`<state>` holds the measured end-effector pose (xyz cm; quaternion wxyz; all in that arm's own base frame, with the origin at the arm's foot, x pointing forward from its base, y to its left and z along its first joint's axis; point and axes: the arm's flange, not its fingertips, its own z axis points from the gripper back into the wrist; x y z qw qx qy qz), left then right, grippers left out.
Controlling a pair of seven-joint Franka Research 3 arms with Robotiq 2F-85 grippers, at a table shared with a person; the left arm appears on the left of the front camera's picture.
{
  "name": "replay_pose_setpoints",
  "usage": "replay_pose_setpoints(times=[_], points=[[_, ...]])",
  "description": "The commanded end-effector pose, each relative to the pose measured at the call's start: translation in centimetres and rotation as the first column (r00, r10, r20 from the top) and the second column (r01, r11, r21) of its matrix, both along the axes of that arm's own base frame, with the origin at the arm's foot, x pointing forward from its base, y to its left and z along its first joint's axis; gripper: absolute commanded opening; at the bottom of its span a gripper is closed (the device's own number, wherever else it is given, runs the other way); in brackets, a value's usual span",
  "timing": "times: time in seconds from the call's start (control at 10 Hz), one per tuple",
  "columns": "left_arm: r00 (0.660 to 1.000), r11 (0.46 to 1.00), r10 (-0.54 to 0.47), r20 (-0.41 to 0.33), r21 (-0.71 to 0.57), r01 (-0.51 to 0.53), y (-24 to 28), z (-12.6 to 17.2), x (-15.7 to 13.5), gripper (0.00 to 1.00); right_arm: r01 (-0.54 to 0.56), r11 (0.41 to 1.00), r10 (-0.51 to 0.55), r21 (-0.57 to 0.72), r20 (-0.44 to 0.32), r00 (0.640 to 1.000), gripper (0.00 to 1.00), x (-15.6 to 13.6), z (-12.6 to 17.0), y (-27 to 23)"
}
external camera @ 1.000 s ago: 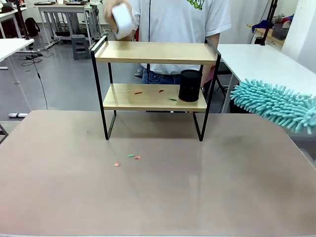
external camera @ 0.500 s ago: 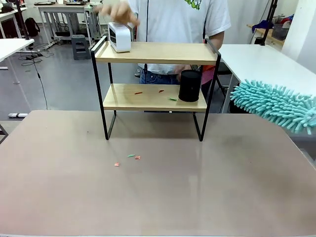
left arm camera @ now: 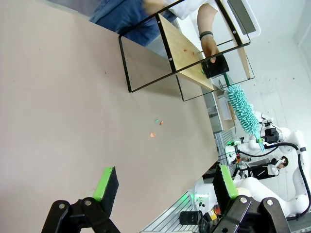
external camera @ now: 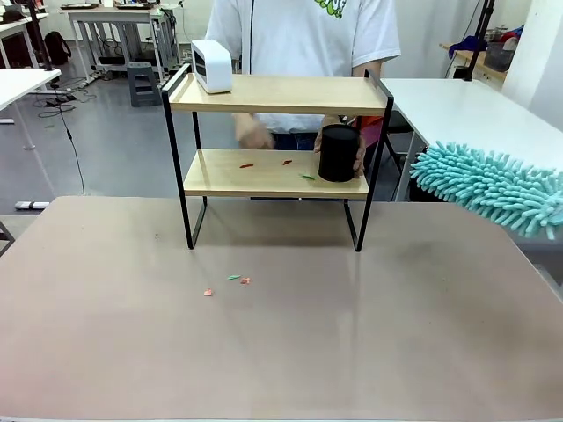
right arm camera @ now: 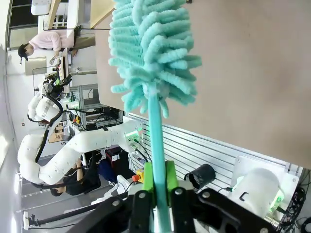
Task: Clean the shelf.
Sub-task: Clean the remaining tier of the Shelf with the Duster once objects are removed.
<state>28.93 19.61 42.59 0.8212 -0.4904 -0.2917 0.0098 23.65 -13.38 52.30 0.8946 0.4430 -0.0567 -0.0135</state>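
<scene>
The shelf (external camera: pixel 273 93) stands at the table's far side, two light boards in a black frame; it also shows in the left wrist view (left arm camera: pixel 183 47). Small red and green scraps (external camera: pixel 287 163) lie on its lower board. A black cylinder (external camera: pixel 338 152) stands there too, with a person's hand (external camera: pixel 360 155) on it. A white device (external camera: pixel 211 65) sits on the top board. My right gripper (right arm camera: pixel 157 177) is shut on the teal duster's handle (right arm camera: pixel 156 141); its fluffy head (external camera: pixel 491 186) hangs right of the shelf. My left gripper (left arm camera: pixel 165 182) is open over the table with nothing in it.
A few scraps (external camera: pixel 227 281) lie on the brown table (external camera: pixel 281 352) in front of the shelf. The person stands close behind the shelf, the other hand (external camera: pixel 254 134) behind the lower board. A white table (external camera: pixel 475 110) stands at the right.
The person set the white device on the top board, then brought both hands down to the lower level, one onto the black cylinder. The duster has not moved.
</scene>
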Motion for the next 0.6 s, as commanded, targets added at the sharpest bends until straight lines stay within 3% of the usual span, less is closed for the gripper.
replay_pose_setpoints(times=[0.0, 0.4, 0.5], points=[[1.000, 1.000, -0.002, 0.026, -0.006, 0.002, -0.4, -0.1, -0.1, 1.00, -0.007, 1.000, 0.007, 0.019, 0.010, 1.000, 0.12, 0.0, 0.2, 0.0], [1.000, 1.000, -0.002, 0.026, -0.006, 0.002, -0.4, -0.1, -0.1, 1.00, 0.000, 1.000, 0.000, 0.000, 0.000, 1.000, 0.12, 0.0, 0.0, 0.0], [1.000, 1.000, -0.002, 0.026, -0.006, 0.002, -0.4, -0.1, -0.1, 1.00, -0.033, 0.999, 0.035, -0.030, 0.071, 0.997, 0.12, -1.8, 2.1, 2.3]])
